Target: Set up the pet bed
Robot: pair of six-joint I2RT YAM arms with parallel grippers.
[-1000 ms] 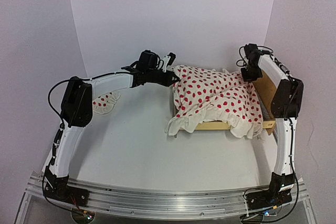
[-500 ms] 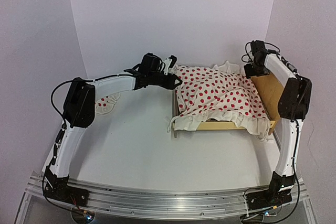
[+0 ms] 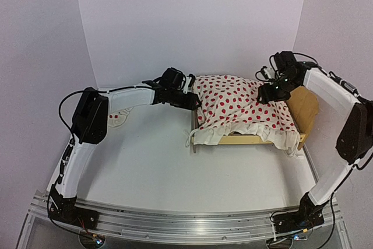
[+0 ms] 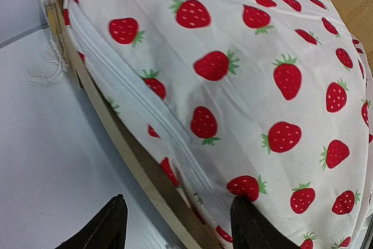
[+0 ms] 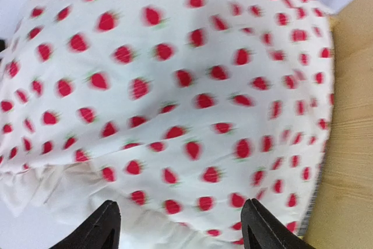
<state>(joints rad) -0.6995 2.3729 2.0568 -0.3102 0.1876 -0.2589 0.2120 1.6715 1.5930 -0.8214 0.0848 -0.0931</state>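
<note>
On the white surface (image 3: pixel 145 161) the pet bed (image 3: pixel 239 139) lies under its strawberry blanket (image 3: pixel 233 100); left claw (image 4: pixel 179 201) and right claw (image 5: pixel 180 204) gape empty above (poised, probably, to smooth).

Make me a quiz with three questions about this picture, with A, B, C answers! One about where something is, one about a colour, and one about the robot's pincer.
1. Where is the strawberry blanket?
A. Spread over the pet bed
B. Rolled up in a ball
C. Dangling in the air

2. What colour are its strawberries?
A. Blue
B. Red
C. Yellow

3. How is the right pincer?
A. Shut on the blanket
B. Open, holding nothing
C. Shut on the bed's rail

Answers:
1 A: in the top view the blanket covers the wooden frame.
2 B: the left wrist view shows red berries with green tops.
3 B: its fingers stand apart over the blanket with nothing gripped between them.
</note>
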